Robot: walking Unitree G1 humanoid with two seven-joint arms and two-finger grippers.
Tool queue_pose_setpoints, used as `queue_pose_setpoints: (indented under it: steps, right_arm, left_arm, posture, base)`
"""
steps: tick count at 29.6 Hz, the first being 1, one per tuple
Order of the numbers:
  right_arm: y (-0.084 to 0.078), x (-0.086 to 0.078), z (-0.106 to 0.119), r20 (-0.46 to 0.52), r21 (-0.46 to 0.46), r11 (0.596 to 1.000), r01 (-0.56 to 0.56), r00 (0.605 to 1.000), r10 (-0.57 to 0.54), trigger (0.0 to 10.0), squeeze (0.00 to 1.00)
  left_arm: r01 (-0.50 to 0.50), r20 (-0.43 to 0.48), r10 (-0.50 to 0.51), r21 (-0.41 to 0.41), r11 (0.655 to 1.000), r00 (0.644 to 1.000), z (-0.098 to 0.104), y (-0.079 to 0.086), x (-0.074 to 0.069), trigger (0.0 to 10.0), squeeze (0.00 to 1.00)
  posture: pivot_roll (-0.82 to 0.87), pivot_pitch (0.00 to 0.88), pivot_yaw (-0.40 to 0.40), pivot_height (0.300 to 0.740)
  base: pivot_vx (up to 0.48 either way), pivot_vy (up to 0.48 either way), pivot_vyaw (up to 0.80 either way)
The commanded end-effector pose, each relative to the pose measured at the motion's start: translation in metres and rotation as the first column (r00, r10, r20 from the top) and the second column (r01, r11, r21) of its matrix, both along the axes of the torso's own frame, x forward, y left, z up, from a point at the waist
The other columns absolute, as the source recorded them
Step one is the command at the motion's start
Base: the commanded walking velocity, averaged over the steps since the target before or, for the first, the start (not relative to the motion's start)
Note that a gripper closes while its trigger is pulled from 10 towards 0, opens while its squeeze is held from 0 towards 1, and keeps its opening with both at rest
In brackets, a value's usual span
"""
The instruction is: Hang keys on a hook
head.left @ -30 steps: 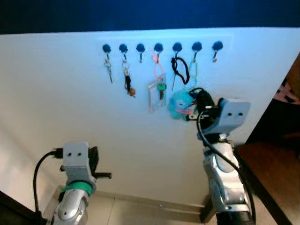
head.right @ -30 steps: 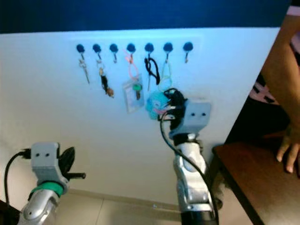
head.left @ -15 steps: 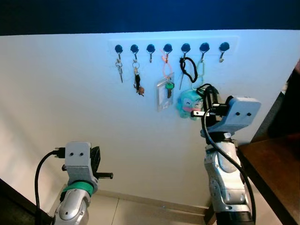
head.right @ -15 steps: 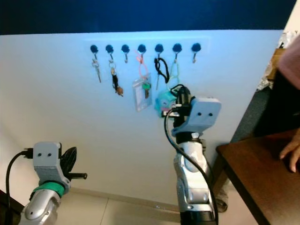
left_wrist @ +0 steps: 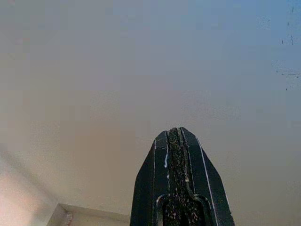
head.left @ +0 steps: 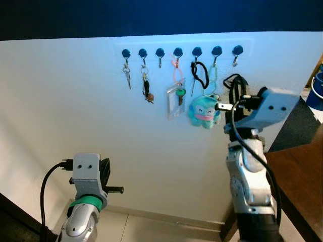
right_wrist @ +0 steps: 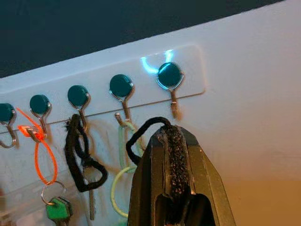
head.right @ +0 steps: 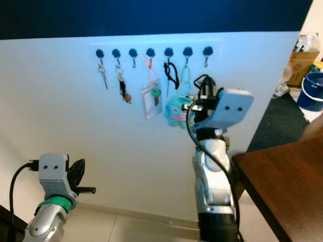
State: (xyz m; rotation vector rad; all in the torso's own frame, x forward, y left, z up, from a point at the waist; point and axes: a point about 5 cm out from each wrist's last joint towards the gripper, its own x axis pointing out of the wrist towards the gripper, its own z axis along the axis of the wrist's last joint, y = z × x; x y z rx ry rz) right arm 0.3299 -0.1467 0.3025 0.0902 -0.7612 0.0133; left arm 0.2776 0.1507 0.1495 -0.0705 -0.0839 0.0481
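Keys' black loop pinched in the shut right gripper, now lifted from beside the blue plush to just under the free end hook; hooking comes next. Left gripper closed, idle low

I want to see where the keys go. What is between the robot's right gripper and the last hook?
Only bare white wall, in the right wrist view. The right gripper, jaws shut on a black cord loop, sits just below the end hook.

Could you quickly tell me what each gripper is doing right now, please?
Left gripper: shut, holding nothing, low by the wall.
Right gripper: shut on a black cord loop, below the end hook.
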Motion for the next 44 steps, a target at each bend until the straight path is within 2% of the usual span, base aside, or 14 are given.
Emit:
queue_pose_setpoints:
  steps: [1,16,21,29,44]
  right_arm:
    - [0.001,0.005,0.003,-0.017,-0.003,1.000,-0.016,1.000,0.016,10.0,0.00]
    - [-0.004,0.014,0.019,0.006,0.018,1.000,-0.008,1.000,0.008,10.0,0.00]
    - [-0.009,0.014,0.029,0.053,0.047,0.999,0.018,0.998,-0.020,10.0,0.00]
    - [-0.012,0.014,0.031,0.064,0.060,0.998,0.016,0.998,-0.019,10.0,0.00]
    - [-0.026,0.022,0.017,-0.042,0.164,0.984,0.067,0.997,-0.061,10.0,0.00]
  left_arm:
    - [-0.014,-0.019,0.014,-0.002,1.000,1.000,-0.006,0.003,-0.002,10.0,0.00]
    - [-0.020,-0.016,0.020,0.005,1.000,1.000,-0.004,0.006,0.000,10.0,0.00]
    - [-0.004,-0.016,0.004,0.001,1.000,1.000,-0.004,0.001,0.000,10.0,0.00]
    - [0.007,-0.017,-0.007,-0.001,1.000,1.000,-0.005,-0.002,0.000,10.0,0.00]
    - [0.011,-0.015,-0.011,-0.005,1.000,1.000,-0.004,-0.001,-0.002,10.0,0.00]
  posture:
    - [-0.14,0.078,0.180,0.740]
    - [-0.13,0.087,0.186,0.740]
    - [-0.13,0.085,0.190,0.740]
    - [-0.13,0.090,0.192,0.740]
    - [-0.13,0.090,0.192,0.740]
  base:
    - [0.000,0.000,0.00]
    - [0.000,0.000,0.00]
    - [0.000,0.000,0.00]
    - [0.000,0.000,0.00]
    - [0.000,0.000,0.00]
